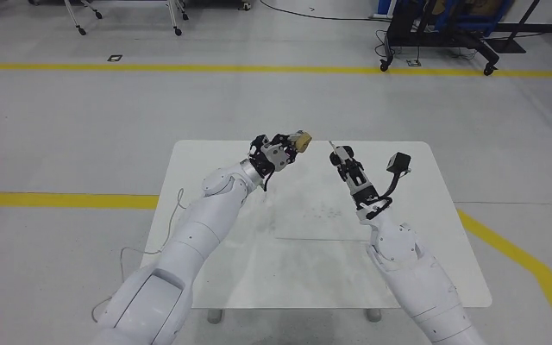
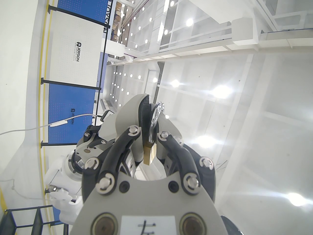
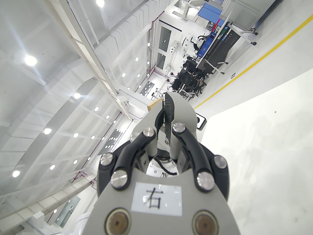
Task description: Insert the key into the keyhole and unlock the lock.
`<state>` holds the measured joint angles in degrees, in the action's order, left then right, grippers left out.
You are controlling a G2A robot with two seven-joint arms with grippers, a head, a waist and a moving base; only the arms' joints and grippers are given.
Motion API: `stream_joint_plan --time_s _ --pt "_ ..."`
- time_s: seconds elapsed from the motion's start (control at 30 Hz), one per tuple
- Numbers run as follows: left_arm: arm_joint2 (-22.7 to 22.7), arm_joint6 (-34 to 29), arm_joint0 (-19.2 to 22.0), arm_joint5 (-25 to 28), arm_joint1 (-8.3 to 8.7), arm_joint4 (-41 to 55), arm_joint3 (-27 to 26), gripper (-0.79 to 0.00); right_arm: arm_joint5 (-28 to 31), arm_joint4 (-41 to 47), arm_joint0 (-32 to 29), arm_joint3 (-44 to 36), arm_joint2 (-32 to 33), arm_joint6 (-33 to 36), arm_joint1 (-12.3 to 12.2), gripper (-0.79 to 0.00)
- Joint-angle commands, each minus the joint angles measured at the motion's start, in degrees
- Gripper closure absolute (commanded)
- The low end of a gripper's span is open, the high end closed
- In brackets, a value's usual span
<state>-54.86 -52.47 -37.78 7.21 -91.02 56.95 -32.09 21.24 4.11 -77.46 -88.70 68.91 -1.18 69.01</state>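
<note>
– Where is the lock?
– From the top view, the left pincer [image 1: 291, 147] is clenched on a small brass padlock [image 1: 301, 140], held over the far edge of the white tabletop [image 1: 414, 259]. The left wrist view adds a silvery metal piece [image 2: 156, 116] beside the brass.
– And the key?
– The right pincer [image 1: 338, 155], near the lock on its right, grips a thin pale key [image 1: 332, 146].

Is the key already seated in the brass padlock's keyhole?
No: the top view shows a gap of white tabletop between the thin pale key and the brass padlock.
</note>
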Motion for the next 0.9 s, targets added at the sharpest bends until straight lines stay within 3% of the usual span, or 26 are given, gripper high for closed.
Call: stream_joint_plan --time_s 0.0,0.13,0.2,0.27,0.47,0.67,0.87 --pt "0.00 0.00 0.00 0.00 0.00 0.00 0.00 0.000 0.00 0.00 0.00 0.00 0.00 0.00 0.00 0.000" --pt "0.00 0.00 0.00 0.00 0.00 0.00 0.00 0.000 0.00 0.00 0.00 0.00 0.00 0.00 0.00 0.000" --pt "-1.90 8.54 -0.12 0.39 0.10 1.86 1.68 0.000 0.07 0.32 -0.11 -0.22 -0.06 0.15 0.02 0.000" --pt "-3.60 13.95 -0.34 -2.68 -0.22 6.05 2.45 0.000 -0.38 4.80 -1.25 -2.08 0.30 2.43 0.07 0.000" --pt "-2.08 26.48 1.71 -6.72 -2.63 7.49 4.97 0.000 -15.88 1.10 -3.89 -8.79 2.59 2.54 -0.36 0.000" --pt "0.36 25.18 3.45 -8.35 -4.05 3.43 9.36 0.000 -27.43 -3.51 -7.11 -16.72 3.32 4.58 -0.74 0.000" --pt "1.79 17.42 3.30 -7.74 -4.05 -1.57 12.54 0.000 -29.62 -3.31 -9.83 -21.22 4.18 6.00 -0.84 0.000"
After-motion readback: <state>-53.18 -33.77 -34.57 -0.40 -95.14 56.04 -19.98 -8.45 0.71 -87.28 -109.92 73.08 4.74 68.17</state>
